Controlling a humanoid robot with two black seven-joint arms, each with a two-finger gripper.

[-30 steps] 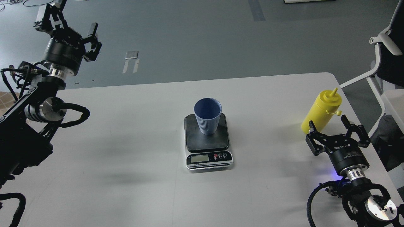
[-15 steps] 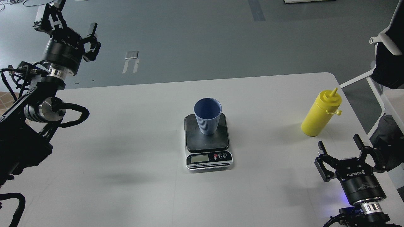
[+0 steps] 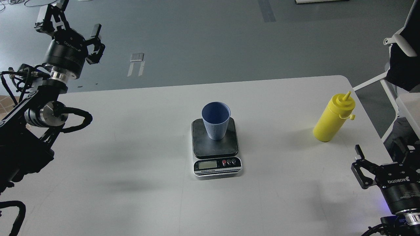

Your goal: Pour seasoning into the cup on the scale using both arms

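The light blue ribbed cup (image 3: 215, 120) stands upright on the dark plate of the scale (image 3: 200, 144), mid-table. The scale's silver front with its display faces me. The yellow squeeze bottle of seasoning (image 3: 334, 118) stands upright near the table's right edge, nozzle up, its cap hanging at its side. My right gripper (image 3: 380, 150) is open and empty, below and right of the bottle and clear of it. My left gripper (image 3: 70, 25) is open and empty, raised high at the far left, beyond the table's back edge.
The white table (image 3: 131, 147) has a rounded back-right corner close to the bottle. A white and black chair (image 3: 402, 52) stands beyond the table's right edge. Grey floor lies behind the table.
My right gripper has drawn back from the bottle, moving down and right toward the table's front right corner, still open. The left arm, cup, scale and bottle have not moved.
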